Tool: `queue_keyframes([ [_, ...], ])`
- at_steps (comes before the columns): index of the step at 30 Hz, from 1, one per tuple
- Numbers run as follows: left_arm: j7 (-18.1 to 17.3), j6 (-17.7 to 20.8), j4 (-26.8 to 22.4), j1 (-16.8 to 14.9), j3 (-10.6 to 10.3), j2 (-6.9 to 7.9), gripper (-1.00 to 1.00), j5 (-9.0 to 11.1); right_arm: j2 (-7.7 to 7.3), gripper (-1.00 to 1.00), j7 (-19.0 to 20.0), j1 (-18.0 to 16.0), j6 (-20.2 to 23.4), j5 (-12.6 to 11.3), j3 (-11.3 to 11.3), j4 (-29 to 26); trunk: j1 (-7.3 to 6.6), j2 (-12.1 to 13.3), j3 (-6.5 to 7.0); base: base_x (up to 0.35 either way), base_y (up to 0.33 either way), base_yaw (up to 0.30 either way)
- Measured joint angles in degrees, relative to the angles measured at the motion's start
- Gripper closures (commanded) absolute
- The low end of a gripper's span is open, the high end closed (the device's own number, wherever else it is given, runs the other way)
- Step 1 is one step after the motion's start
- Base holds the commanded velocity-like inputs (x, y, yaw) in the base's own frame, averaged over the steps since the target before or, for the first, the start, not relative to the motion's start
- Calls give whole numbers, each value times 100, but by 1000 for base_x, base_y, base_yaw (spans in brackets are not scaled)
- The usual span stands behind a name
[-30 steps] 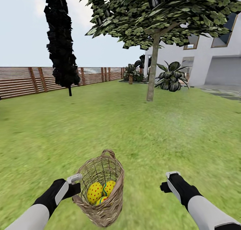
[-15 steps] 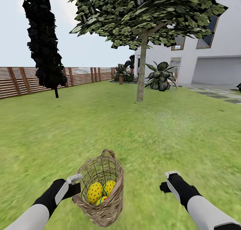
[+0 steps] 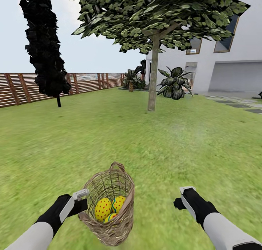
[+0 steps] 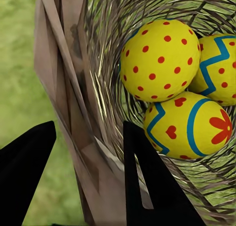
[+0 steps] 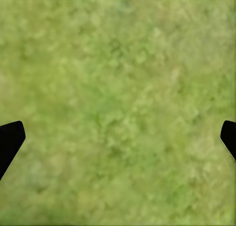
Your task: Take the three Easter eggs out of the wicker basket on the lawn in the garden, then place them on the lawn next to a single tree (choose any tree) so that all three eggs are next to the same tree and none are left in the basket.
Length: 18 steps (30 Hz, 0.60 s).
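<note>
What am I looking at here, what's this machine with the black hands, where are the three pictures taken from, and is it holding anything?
This is a simulated two-armed robot in a garden. The big picture comes from a camera on its head, looking forward and down over both arms. The other two come from cameras near each gripper, looking along its two fingers.

The left gripper is clamped on the wall of the wicker basket, one finger inside and one outside, as the left wrist view shows. Three Easter eggs lie inside the basket: one dotted, two with stripes.

The right gripper is open and holds nothing; its camera looks down on the lawn.

Ahead stands a tree with a bare trunk, a dark cypress, a wooden fence and a white house.
</note>
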Motion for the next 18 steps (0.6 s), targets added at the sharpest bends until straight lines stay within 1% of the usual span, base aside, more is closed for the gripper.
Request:
queue_keyframes([
  [18, -1, 9, -3, 0, 8, 18, 100, 15, 7, -100, -5, 0, -1, -3, 0, 0, 0, 0, 0, 322, -118, 0],
])
